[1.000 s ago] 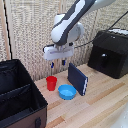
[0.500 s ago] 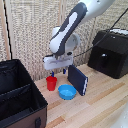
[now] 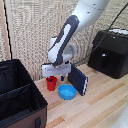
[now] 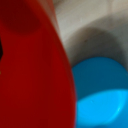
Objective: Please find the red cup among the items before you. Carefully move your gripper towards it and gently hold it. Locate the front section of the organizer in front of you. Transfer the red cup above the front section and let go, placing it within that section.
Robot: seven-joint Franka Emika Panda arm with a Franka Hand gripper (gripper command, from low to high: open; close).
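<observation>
Exterior view first: we see the arm (image 3: 67, 37) bent down over a pale wooden table (image 3: 100, 100), with the gripper (image 3: 54, 76) right at the red cup (image 3: 51, 83). The cup stands upright on the table, just beside the organizer (image 3: 20, 100), which fills the exterior view's left and lies open with a divider splitting it into two compartments. The gripper's white block sits directly above the cup, and its dark fingers (image 3: 62, 77) reach down to the cup's rim; one finger shows on the side nearer the blue bowl, the other is hard to make out. The fingers are open and not pressing on the cup, and the cup's base appears to rest on the table.

A blue bowl (image 3: 67, 92) sits just beside the cup, toward the exterior view's right and slightly nearer the camera. A dark blue flat slab (image 3: 78, 80) stands tilted behind the bowl, close to the gripper. A black boxy appliance (image 3: 110, 52) stands well apart at the exterior view's right, with the arm's cable passing in front of it.

Wrist view: we see the cup (image 4: 32, 65) very close and blurred, filling much of the picture, with the bowl (image 4: 100, 95) beside it and a strip of table beyond. No fingers show clearly there.
</observation>
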